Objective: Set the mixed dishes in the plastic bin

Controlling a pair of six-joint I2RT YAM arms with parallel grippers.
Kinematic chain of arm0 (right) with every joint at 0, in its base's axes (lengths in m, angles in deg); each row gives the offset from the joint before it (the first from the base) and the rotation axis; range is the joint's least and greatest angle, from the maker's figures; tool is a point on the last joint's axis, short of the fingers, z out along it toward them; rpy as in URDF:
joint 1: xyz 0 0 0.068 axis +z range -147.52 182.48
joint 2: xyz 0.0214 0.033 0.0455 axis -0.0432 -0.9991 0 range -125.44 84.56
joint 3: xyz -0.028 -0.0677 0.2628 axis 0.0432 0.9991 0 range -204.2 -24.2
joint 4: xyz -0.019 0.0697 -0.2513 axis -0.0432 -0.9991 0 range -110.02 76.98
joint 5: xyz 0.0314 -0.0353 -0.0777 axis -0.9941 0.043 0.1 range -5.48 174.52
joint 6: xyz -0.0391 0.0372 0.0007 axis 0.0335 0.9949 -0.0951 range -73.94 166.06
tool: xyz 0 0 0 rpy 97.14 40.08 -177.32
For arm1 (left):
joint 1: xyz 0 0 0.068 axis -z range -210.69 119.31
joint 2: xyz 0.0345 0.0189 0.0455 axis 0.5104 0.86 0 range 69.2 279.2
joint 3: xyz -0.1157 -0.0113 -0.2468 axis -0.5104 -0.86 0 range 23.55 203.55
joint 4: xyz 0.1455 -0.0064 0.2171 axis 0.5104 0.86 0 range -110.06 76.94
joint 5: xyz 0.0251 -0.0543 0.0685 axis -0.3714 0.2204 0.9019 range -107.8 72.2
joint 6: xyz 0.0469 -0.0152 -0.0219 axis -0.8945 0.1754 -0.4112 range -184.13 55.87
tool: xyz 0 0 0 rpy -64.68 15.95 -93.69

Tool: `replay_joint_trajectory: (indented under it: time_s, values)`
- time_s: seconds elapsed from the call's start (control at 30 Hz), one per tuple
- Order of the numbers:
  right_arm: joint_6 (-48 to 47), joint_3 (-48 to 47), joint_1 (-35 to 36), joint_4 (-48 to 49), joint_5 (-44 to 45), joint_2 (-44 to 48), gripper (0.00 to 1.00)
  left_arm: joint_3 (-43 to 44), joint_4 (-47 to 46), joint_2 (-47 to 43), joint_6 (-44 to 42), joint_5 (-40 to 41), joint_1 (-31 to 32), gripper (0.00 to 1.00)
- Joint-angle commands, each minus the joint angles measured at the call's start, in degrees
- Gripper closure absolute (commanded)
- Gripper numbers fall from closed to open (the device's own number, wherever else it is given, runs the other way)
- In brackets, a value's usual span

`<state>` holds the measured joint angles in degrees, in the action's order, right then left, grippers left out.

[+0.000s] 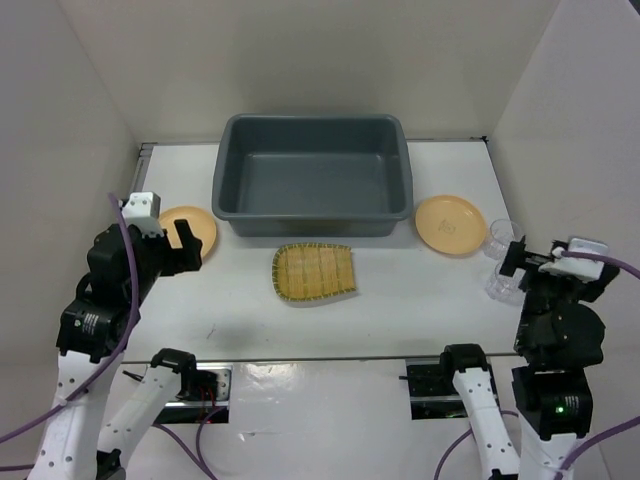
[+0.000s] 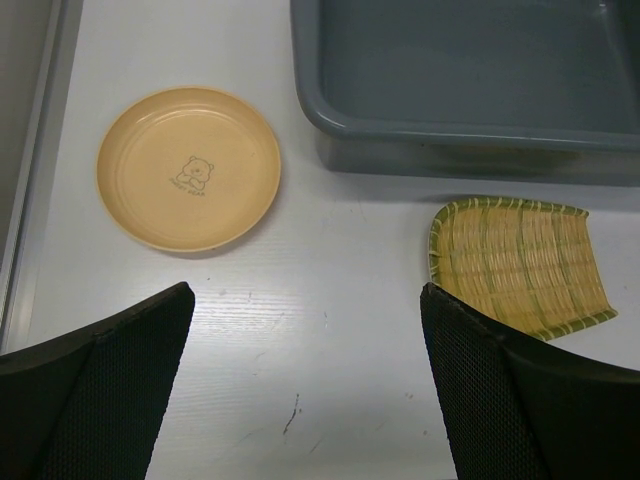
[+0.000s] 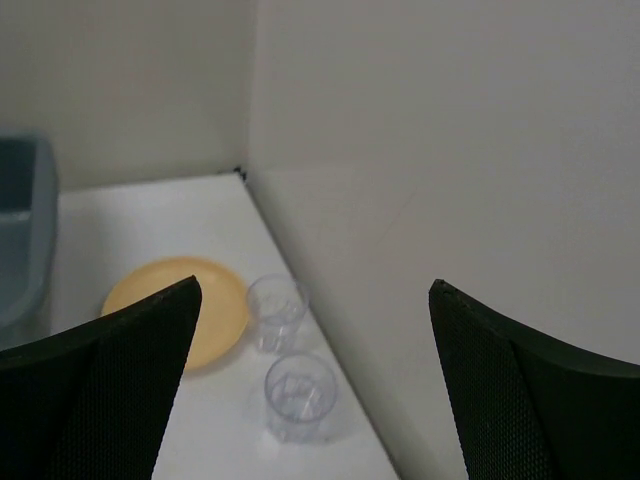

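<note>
The dark grey plastic bin (image 1: 312, 222) stands at the back centre with nothing in it. One yellow-orange plate (image 1: 196, 222) lies to its left, another plate (image 1: 451, 223) to its right. In front of the bin lies the tan woven tray (image 1: 315, 272). Two clear cups (image 1: 501, 236) (image 1: 499, 284) stand by the right wall. My left gripper (image 1: 185, 243) hovers open over the near edge of the left plate (image 2: 188, 168). My right gripper (image 1: 514, 258) is open above the cups (image 3: 277, 310) (image 3: 299, 395), holding nothing.
White walls close in the table on the left, back and right. The right wall (image 3: 450, 180) runs close beside the cups. In the left wrist view the bin's rim (image 2: 450, 130) and the tray (image 2: 520, 260) lie to the right of the plate.
</note>
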<state>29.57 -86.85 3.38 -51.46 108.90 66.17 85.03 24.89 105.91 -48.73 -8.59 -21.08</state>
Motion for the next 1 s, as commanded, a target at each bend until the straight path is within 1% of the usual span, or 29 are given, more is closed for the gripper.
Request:
replay_joint_trajectory:
  time_s: [0.0,0.03,0.07,0.1,0.13,0.17,0.2,0.23,0.27,0.3,0.37,0.4,0.43,0.5,0.53,0.63,0.73,0.83,0.87,0.97]
  values:
    - [-3.3,1.8,1.4,23.4,11.7,3.3,0.01,-0.4,-1.5,-1.7,0.4,0.9,-0.3,0.00]
    - [-1.0,-0.5,2.4,22.0,8.7,4.1,0.01,-0.9,-1.5,-2.3,0.4,0.9,-0.3,0.00]
    - [-1.0,-1.8,2.4,21.2,9.4,4.1,0.01,-0.9,-1.5,-2.3,0.4,0.9,-0.3,0.00]
    - [7.2,-3.5,4.2,20.1,10.8,4.7,0.01,-0.9,-1.5,-2.8,0.4,0.9,-0.3,0.00]
    - [10.4,-9.4,7.2,11.6,9.4,3.4,0.01,-0.9,-1.5,-2.8,-0.2,0.1,-0.3,0.00]
    - [17.3,-12.9,9.0,6.2,9.4,1.4,0.01,-0.9,-1.5,-2.0,-0.2,0.1,-0.3,0.00]
    - [21.5,-16.4,10.9,1.0,9.9,-3.7,0.01,-0.9,-1.5,-1.5,-0.2,-0.5,-0.3,0.00]
    - [22.5,-18.7,11.0,-3.8,9.9,-5.0,0.01,-0.9,-1.5,-0.2,-0.7,-1.2,-0.3,0.00]
    - [18.5,-18.2,8.4,-3.1,2.8,-5.0,0.01,-0.9,-1.5,0.4,-0.7,-1.2,-0.3,0.00]
    - [10.4,-18.2,7.4,-3.1,0.4,-5.0,0.01,-0.9,-1.5,0.9,-1.3,-1.9,-0.3,0.00]
    - [6.2,-17.4,4.2,-4.2,-3.6,-7.8,0.01,-0.9,-2.1,1.5,-1.3,-1.9,-0.3,0.00]
    - [-0.3,-17.4,3.4,-5.1,-5.5,-9.0,0.01,-0.9,-2.1,1.5,-1.3,-1.9,-0.3,0.00]
    - [-3.1,-16.8,3.4,-6.9,-6.4,-11.6,0.01,-0.9,-2.1,1.5,-1.3,-1.9,-0.3,0.00]
    - [-6.6,-13.4,2.6,-7.7,-3.2,-13.7,0.01,-0.9,-2.1,0.0,-1.3,-1.3,-0.3,0.00]
    - [-8.1,-12.2,2.6,-10.4,-3.2,-15.6,0.01,-1.6,-2.1,-0.6,-1.3,-1.3,-0.3,0.00]
    - [-12.2,-6.7,2.6,-14.8,-6.0,-19.3,0.01,-1.6,-2.1,-1.2,-0.6,-0.5,-0.3,0.00]
    - [-14.5,-2.9,2.6,-16.0,-9.2,-22.1,0.01,-1.6,-2.1,-1.2,-0.6,-0.5,-0.3,0.00]
    - [-16.5,-1.6,2.6,-15.4,-13.7,-23.4,0.01,-1.6,-2.1,-0.2,-0.6,-0.5,-0.3,0.00]
    - [-17.2,0.1,2.6,-14.7,-15.7,-23.4,0.01,-1.6,-2.1,-0.1,-0.6,-0.5,-0.3,0.00]
    - [-20.9,3.8,2.6,-13.5,-18.1,-26.1,0.01,-1.6,-2.1,-0.7,-0.6,0.0,-0.3,0.00]
